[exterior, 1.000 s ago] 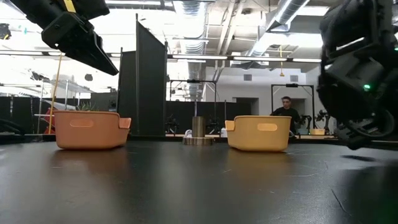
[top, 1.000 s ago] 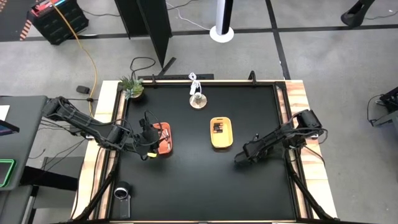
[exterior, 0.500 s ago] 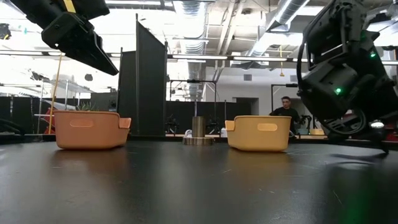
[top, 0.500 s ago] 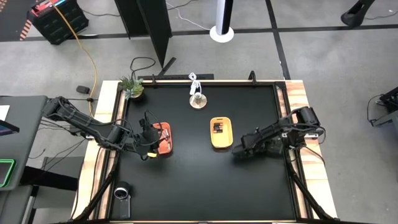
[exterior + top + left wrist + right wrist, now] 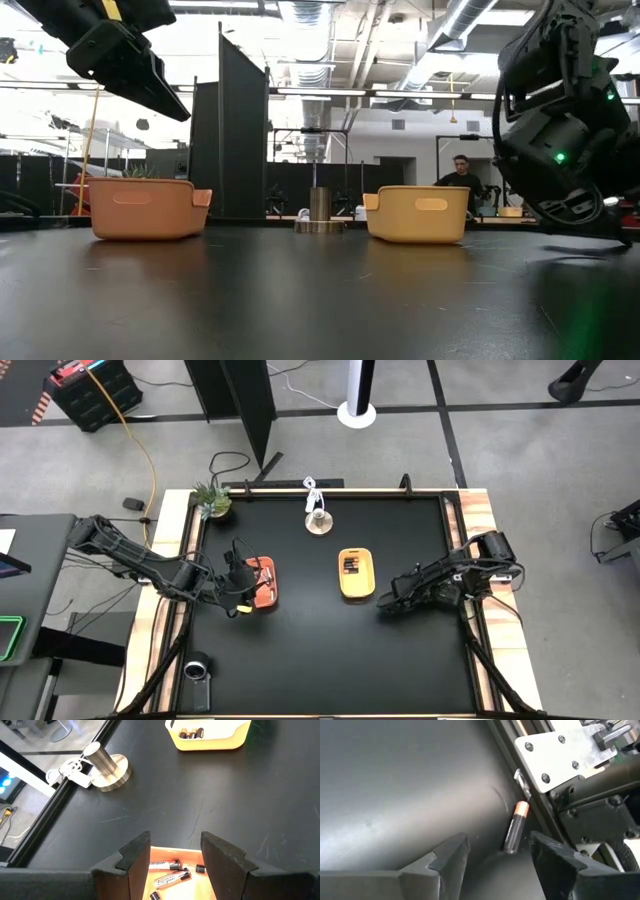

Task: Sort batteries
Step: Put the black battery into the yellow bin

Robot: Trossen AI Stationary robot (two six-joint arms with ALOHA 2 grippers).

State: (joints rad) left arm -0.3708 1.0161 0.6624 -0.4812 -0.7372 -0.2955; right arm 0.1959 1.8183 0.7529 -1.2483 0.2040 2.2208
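1. My right gripper (image 5: 383, 603) sits low over the black table (image 5: 320, 660), at about 4 o'clock from the yellow tray (image 5: 355, 574) and near it. Fingers stand wide apart, holding nothing.
2. Right wrist view: 1 dark battery with a copper end (image 5: 514, 827) lies flat on the table ahead of my right fingers (image 5: 451, 855), between their tips but beyond them, not touched. It lies beside the table's edge rail and a bolted metal bracket (image 5: 560, 747).
3. My left gripper (image 5: 243, 580) hangs over the orange tray (image 5: 266, 593), which lies toward 9 o'clock of the table. Fingers (image 5: 132, 860) are wide apart, nothing between them.
4. Left wrist view: whitish batteries (image 5: 167, 872) lie loose in the orange tray, directly below the open fingers; at least 2 long cells plus some small ends show, exact count unclear.
5. Dark batteries (image 5: 191, 733) lie in the yellow tray, near table centre; about 3 visible.
6. A metal post on a round base (image 5: 318, 520) stands at 12 o'clock of the table; a small plant (image 5: 210, 498) at the 11 o'clock corner.
7. Low view: both trays rest flat on the table, well apart.
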